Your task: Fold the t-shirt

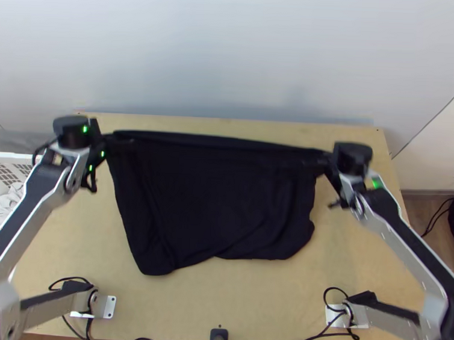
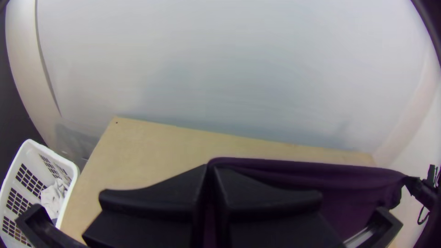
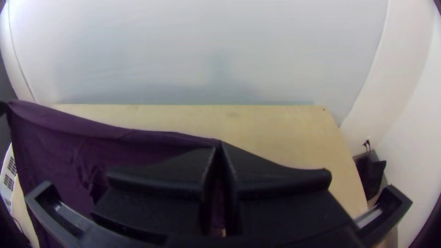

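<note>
Over the table's [image 1: 178, 312] far half, top view has the black t-shirt [image 1: 219, 200] stretched between the left gripper [image 1: 106, 142] and right gripper [image 1: 325, 160], the rest spreading toward the table's near edge. Kinda dark where cloth meets fingers, so can't swear which part of the shirt is held. Left wrist view: fingers pinched shut on the fabric, white basket [image 2: 69, 195] beside the table. Right wrist view: fingers clamped on the opposite end of that taut edge.

Dark t-shirt [image 2: 340, 183] — between black fingers [image 2: 156, 193]
</note>
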`<control>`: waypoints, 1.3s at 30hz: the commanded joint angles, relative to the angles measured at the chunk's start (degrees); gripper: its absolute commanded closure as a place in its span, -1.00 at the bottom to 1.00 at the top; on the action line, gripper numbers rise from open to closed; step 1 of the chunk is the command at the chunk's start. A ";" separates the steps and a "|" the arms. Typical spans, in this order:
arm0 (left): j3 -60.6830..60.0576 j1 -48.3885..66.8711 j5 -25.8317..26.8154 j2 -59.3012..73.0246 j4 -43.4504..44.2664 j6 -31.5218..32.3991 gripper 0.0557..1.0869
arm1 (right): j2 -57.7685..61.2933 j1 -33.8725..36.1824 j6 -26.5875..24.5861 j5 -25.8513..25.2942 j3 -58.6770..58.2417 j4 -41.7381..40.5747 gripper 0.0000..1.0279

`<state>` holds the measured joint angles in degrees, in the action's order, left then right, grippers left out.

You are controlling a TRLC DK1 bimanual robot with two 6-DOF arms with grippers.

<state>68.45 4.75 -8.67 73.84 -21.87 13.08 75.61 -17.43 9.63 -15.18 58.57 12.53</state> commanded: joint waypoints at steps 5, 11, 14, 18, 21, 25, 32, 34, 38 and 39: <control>16.02 -7.21 0.76 21.52 6.93 0.28 0.93 | 29.50 4.25 1.71 0.85 24.32 -5.15 0.95; 17.25 -7.92 0.58 27.41 8.68 0.28 0.92 | 38.12 3.72 2.68 0.85 28.97 -4.27 0.95; 16.81 -8.18 0.67 29.43 9.04 0.45 0.92 | 40.23 3.81 4.87 0.41 29.59 -4.27 0.95; 15.93 -8.53 0.76 30.66 10.62 1.68 0.75 | 41.81 3.37 4.96 -1.34 30.20 -4.80 0.58; 15.93 -8.45 0.84 30.31 10.97 5.29 -0.56 | 42.16 2.84 6.46 -3.19 30.47 -4.54 -0.67; 18.65 -8.18 3.30 30.57 7.98 9.42 -0.91 | 42.25 2.23 7.07 -3.37 31.79 -3.83 -0.93; 21.29 -7.57 8.75 25.56 -1.77 12.23 -0.91 | 37.24 -0.15 9.18 -3.28 31.08 1.79 -0.93; 21.29 -7.04 10.51 22.75 -5.91 12.14 -0.91 | 33.90 -1.11 9.27 -3.28 29.06 2.67 -0.93; 18.83 -6.07 19.83 15.37 -17.60 9.51 -0.91 | 25.55 -2.26 9.53 -2.57 24.67 4.25 -0.93; 16.90 -5.54 21.32 12.99 -19.53 8.45 -0.91 | 23.53 -2.43 9.53 -2.31 23.52 5.13 -0.93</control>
<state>88.79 -2.35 3.09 96.53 -28.51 24.01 109.21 -17.93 18.44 -18.09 87.09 14.28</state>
